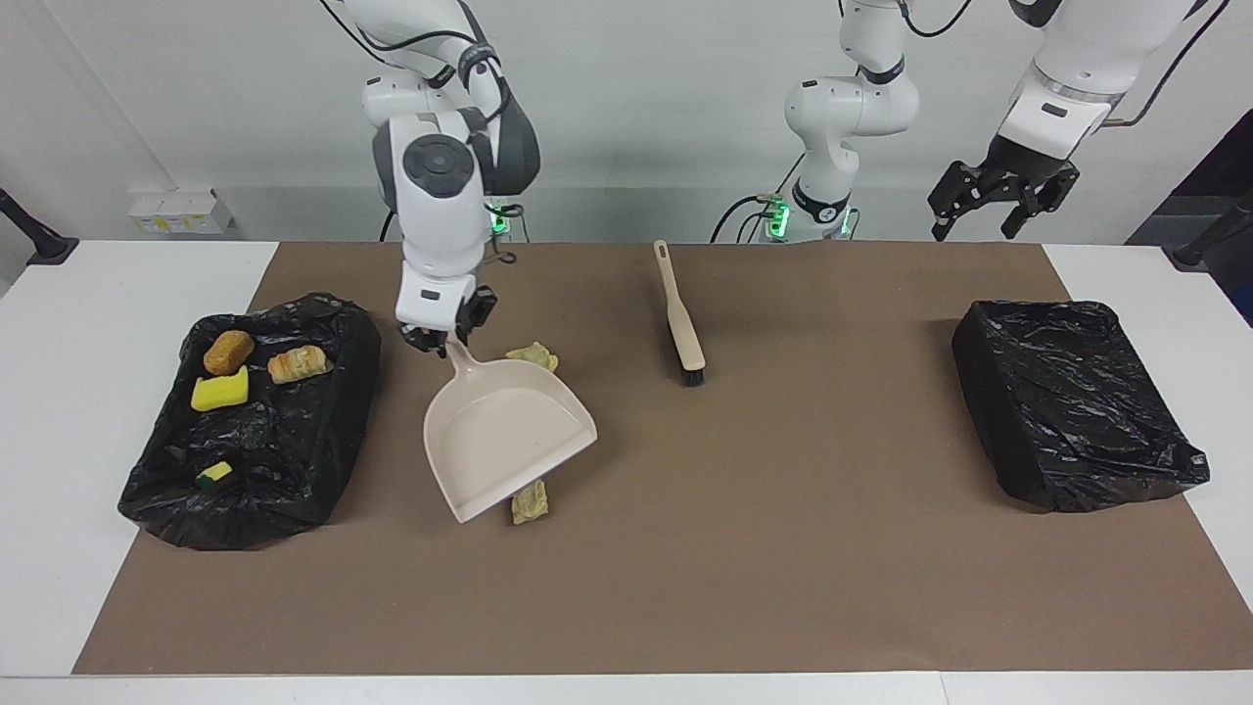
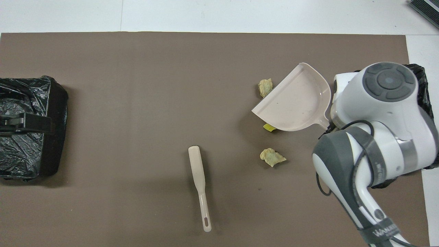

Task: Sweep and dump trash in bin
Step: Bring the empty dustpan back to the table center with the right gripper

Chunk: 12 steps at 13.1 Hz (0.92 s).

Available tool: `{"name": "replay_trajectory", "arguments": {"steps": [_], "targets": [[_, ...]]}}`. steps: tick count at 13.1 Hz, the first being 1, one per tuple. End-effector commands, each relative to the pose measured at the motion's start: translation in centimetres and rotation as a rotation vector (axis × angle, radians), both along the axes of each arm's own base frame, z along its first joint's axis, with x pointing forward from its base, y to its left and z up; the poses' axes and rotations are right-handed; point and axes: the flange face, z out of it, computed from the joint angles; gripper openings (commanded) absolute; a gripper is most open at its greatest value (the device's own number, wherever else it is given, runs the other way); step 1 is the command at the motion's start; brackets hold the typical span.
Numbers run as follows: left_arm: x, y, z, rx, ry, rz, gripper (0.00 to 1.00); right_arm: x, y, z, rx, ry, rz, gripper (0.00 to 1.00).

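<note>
My right gripper (image 1: 442, 338) is shut on the handle of the beige dustpan (image 1: 504, 431), which is empty and held well up and tilted over the brown mat. One pale beige chunk (image 1: 533, 355) lies beside the handle, nearer to the robots. Another (image 1: 530, 502) sits partly under the pan's lip. In the overhead view a yellow bit (image 2: 269, 128) peeks from under the dustpan (image 2: 295, 99). The black-lined bin (image 1: 255, 421) at the right arm's end holds an orange-brown lump (image 1: 228, 351), a beige chunk (image 1: 297, 364) and two yellow sponge bits (image 1: 219, 392). My left gripper (image 1: 984, 215) waits open, up in the air.
The beige brush (image 1: 680, 318) lies on the mat's middle, bristles pointing away from the robots; it also shows in the overhead view (image 2: 200, 192). A second black-lined bin (image 1: 1072, 401) stands at the left arm's end. My right arm hides most of the first bin in the overhead view.
</note>
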Motion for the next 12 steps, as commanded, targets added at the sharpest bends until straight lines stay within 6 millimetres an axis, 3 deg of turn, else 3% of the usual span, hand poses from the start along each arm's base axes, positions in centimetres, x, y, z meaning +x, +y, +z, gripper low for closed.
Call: {"name": "replay_trajectory", "arguments": {"steps": [1, 2, 4, 7, 9, 11, 12], "targets": [[-1.1, 0.1, -0.2, 0.01, 0.004, -0.012, 1.0, 1.0, 4.8, -0.3, 0.06, -0.02, -0.138, 0.0], [-1.1, 0.1, -0.3, 0.012, 0.01, -0.012, 1.0, 1.2, 5.9, -0.4, 0.11, -0.008, -0.212, 0.0], [-1.1, 0.2, -0.3, 0.015, 0.01, -0.009, 1.0, 1.0, 8.3, -2.2, 0.123, 0.008, -0.322, 0.0], [-0.9, 0.2, -0.4, 0.016, 0.002, -0.018, 1.0, 3.0, 13.1, -2.7, 0.179, 0.011, -0.507, 0.0], [-0.5, 0.2, -0.2, 0.013, -0.019, -0.021, 1.0, 3.8, 17.8, -4.4, 0.183, 0.009, -0.548, 0.0], [-0.4, 0.6, -0.3, 0.015, -0.02, -0.041, 1.0, 4.2, 20.7, -6.2, 0.17, 0.016, -0.559, 0.0], [-0.4, 0.7, -0.3, 0.015, -0.02, -0.044, 1.0, 4.1, 21.1, -6.9, 0.171, 0.022, -0.56, 0.0]]}}
